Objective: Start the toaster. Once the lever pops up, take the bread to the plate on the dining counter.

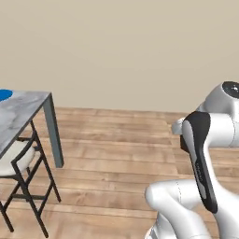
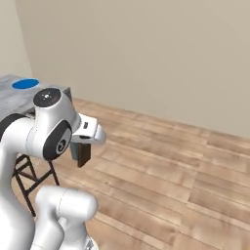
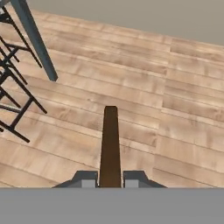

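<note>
A plain beige wall (image 1: 121,51) with a smooth matte face stands behind a floor of long wooden planks (image 2: 171,171), warm brown with visible grain and seams. At the left stands the dining counter (image 1: 23,112), a rectangular slab of grey-white veined marble on straight, square-cut dark grey legs. Beside it, partly under the top, sits a stool (image 1: 21,179) with a thin black metal frame and a pale cushioned seat. The plate (image 2: 25,84), flat, round and bright blue with no pattern, lies on the marble top near the far edge. The gripper (image 3: 110,180) hangs over the bare floor, well apart from the counter, its two dark fingers clamped on the bread (image 3: 110,146), a thin dark brown squarish slice seen edge-on in the hand view, sticking out past the fingertips.
</note>
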{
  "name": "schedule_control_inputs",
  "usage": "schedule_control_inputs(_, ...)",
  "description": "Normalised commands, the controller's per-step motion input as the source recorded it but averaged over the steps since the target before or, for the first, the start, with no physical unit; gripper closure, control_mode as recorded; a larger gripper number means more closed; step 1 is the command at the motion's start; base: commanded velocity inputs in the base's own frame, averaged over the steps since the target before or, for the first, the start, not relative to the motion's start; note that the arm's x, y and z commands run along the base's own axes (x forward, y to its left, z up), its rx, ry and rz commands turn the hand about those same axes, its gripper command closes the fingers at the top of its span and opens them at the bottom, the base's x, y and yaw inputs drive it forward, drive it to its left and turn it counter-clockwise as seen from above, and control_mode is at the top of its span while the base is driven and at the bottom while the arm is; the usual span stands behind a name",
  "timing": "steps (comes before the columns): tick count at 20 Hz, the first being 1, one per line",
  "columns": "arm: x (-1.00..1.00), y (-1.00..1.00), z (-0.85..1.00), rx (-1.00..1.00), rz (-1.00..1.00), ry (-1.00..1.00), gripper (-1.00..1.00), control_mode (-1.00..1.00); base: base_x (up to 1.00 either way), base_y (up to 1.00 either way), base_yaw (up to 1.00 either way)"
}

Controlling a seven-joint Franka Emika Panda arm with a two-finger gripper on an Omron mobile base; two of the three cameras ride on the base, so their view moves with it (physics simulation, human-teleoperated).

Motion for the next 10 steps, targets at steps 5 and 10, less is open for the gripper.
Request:
schedule_control_inputs(5,0.00,0.00,0.00,0.00,0.00,0.00,1.00,1.00,1.00,-0.64,0.29)
schedule_control_inputs(10,0.00,0.00,0.00,0.00,0.00,0.00,1.00,1.00,1.00,-0.66,0.34)
